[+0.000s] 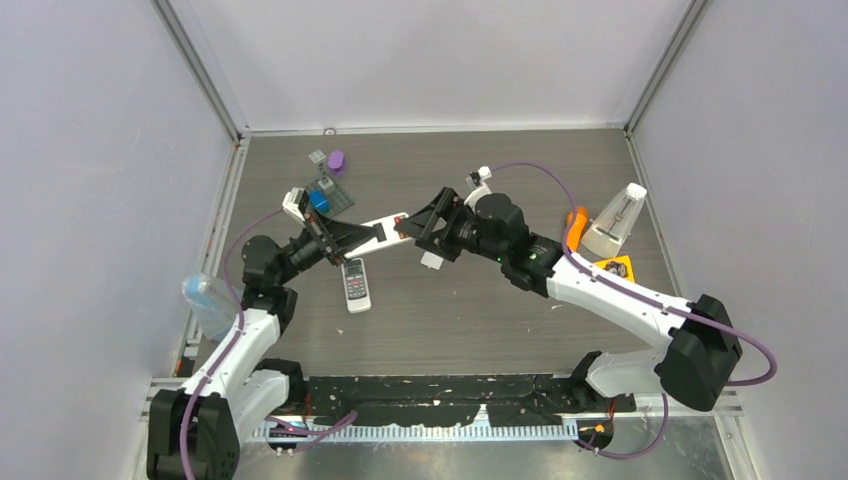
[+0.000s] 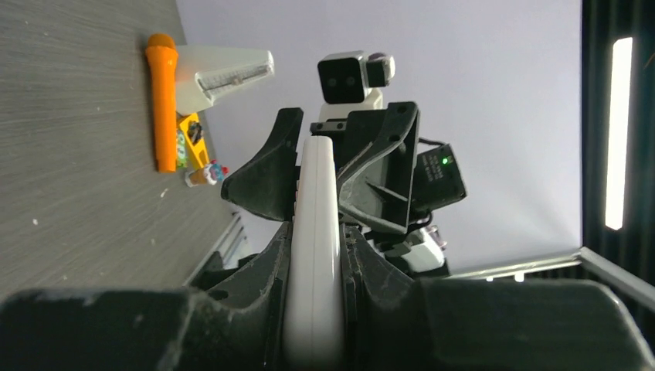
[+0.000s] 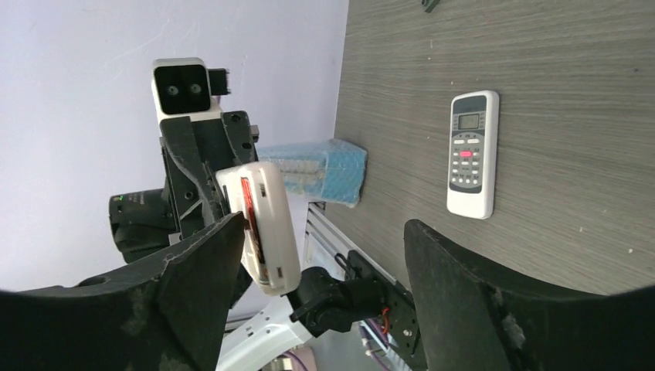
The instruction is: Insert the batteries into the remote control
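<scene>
Roughly midway, I judge: the left gripper (image 2: 317,247) clamps the remote (image 1: 385,226) aloft between the arms, a red battery (image 3: 249,205) seemingly seated in its open bay, while the right gripper (image 3: 324,232) is spread wide and empty beside it.

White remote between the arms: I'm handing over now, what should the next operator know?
Left gripper: shut on the white remote, held above the table.
Right gripper: open, at the remote's far end, holding nothing.
Done: a red-orange battery shows in the remote's open back.
To do: whether more cells are needed is not visible; white piece on the table may be the cover.
Second remote lies nearby, face up.
</scene>
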Robot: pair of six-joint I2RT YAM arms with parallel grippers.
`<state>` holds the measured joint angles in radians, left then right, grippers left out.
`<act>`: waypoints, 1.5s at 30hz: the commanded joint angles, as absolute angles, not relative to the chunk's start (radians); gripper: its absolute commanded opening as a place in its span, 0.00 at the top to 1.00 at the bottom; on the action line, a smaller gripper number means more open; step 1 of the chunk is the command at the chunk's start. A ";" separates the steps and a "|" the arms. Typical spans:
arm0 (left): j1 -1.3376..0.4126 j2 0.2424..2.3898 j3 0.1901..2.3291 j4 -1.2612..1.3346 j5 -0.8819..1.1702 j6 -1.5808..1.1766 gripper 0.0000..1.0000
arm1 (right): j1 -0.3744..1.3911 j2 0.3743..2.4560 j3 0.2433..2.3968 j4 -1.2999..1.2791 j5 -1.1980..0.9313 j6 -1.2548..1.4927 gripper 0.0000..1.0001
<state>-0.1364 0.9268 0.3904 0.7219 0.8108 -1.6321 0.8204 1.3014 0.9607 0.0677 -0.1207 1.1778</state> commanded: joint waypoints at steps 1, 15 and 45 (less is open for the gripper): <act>-0.140 0.924 0.465 0.691 0.906 -1.443 1.00 | 0.801 1.230 1.017 0.029 -0.112 1.050 0.19; -0.133 0.996 0.515 0.730 1.053 -1.454 1.00 | 0.751 1.279 1.067 0.119 -0.480 0.872 0.39; -0.121 1.117 0.499 1.013 1.136 -1.610 1.00 | 0.694 1.257 1.049 0.105 -0.673 0.801 0.60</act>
